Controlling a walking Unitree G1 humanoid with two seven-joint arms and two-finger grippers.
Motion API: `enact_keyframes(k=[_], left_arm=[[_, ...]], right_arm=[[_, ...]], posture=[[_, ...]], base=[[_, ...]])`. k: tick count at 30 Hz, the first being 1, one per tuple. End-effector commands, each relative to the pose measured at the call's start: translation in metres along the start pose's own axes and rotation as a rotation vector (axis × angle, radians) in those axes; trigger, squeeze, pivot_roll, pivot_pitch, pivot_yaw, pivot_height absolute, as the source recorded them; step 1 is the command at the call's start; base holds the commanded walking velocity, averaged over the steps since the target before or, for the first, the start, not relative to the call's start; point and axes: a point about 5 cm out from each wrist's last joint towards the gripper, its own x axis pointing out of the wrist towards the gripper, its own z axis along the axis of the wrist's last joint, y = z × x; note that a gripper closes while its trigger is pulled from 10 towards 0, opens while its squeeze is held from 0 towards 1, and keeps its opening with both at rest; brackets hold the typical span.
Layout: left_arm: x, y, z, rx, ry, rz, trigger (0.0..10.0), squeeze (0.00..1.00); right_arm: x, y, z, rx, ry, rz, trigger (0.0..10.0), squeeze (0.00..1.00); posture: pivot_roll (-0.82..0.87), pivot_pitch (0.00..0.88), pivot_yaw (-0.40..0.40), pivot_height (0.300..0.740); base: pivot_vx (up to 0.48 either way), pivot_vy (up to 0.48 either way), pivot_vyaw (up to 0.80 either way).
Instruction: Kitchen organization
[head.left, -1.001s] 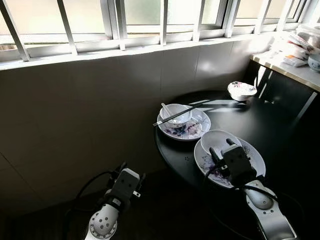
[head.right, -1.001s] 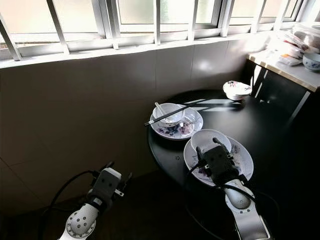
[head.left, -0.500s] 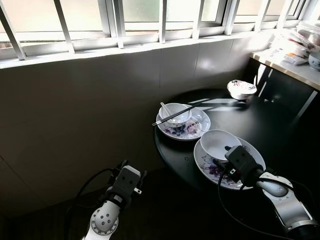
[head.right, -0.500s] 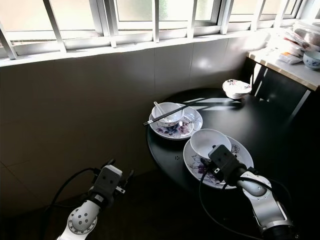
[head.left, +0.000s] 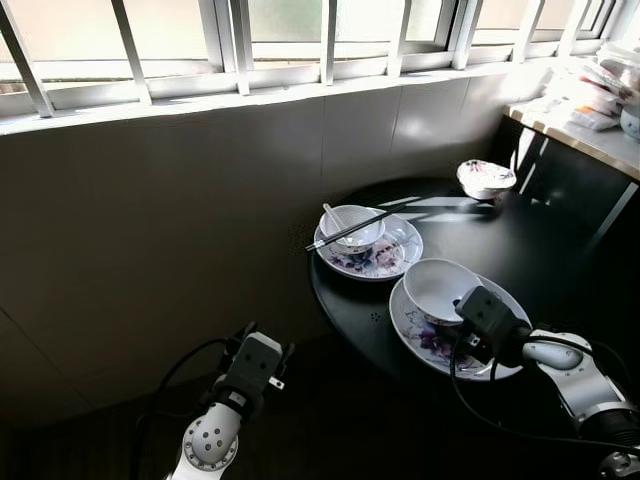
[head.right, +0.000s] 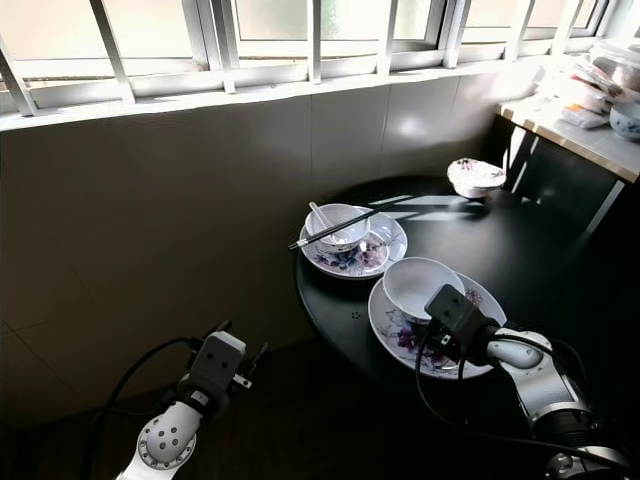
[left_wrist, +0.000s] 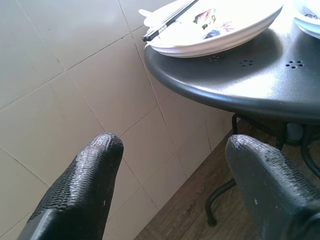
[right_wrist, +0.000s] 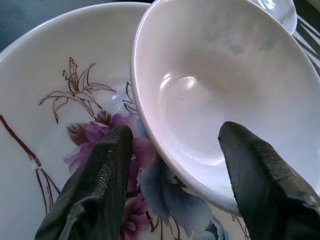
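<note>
Right tool (right_wrist: 172, 165) has swung low, open astride bowl (right_wrist: 225, 100) rim.

Four bowls (head.left: 440, 287) (head.left: 352, 226) (head.left: 486, 178); two plates (head.left: 425, 335) (head.left: 392, 256); chopsticks (head.left: 345, 231), one pair; one spoon (head.left: 331, 215).

Readable text: none in any view.
Plate (right_wrist: 60, 100), lower right of the frame: floral decoration, no lettering.
Packages (head.left: 590, 95) at the upper right of the frame: markings too small to read.
</note>
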Motion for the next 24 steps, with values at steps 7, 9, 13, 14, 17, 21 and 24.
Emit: enact_keyframes(k=[7, 9, 13, 14, 17, 21, 24], left_arm=[[0.002, -0.001, -0.001, -0.009, 0.008, 0.002, 10.0, 0.0], [0.002, -0.001, -0.001, -0.011, 0.008, 0.002, 10.0, 0.0], [0.002, -0.002, -0.001, -0.015, 0.007, 0.0, 10.0, 0.0], [0.002, -0.002, -0.001, -0.016, 0.007, 0.0, 10.0, 0.0], [0.002, -0.002, -0.001, -0.018, 0.007, 0.0, 10.0, 0.0], [0.002, -0.003, -0.001, -0.023, 0.007, 0.0, 10.0, 0.0], [0.002, -0.003, 0.0, -0.027, 0.005, -0.001, 10.0, 0.0]], right_arm=[[0.001, -0.005, -0.004, -0.044, 0.029, 0.015, 0.0, 0.0], [0.0, -0.008, -0.005, -0.058, 0.043, -0.006, 0.0, 0.0], [0.0, -0.011, -0.005, -0.163, 0.065, -0.042, 0.0, 0.0], [0.0, -0.011, -0.004, -0.176, 0.065, -0.047, 0.0, 0.0], [0.001, -0.01, -0.002, -0.223, 0.059, -0.052, 0.0, 0.0], [0.005, -0.007, 0.006, -0.295, 0.026, -0.067, 0.0, 0.0], [0.008, -0.005, 0.014, -0.334, -0.017, -0.122, 0.0, 0.0]], posture=[[0.02, 0.0, -0.045, 0.74], [0.02, 0.0, -0.045, 0.74], [0.02, 0.0, -0.045, 0.74], [0.02, 0.0, -0.046, 0.74], [0.02, 0.0, -0.046, 0.74], [0.02, 0.0, -0.046, 0.74], [0.02, 0.0, -0.048, 0.74]], base=[[0.0, 0.0, 0.0], [0.0, 0.0, 0.0], [0.0, 0.0, 0.0], [0.0, 0.0, 0.0], [0.0, 0.0, 0.0], [0.0, 0.0, 0.0], [0.0, 0.0, 0.0]])
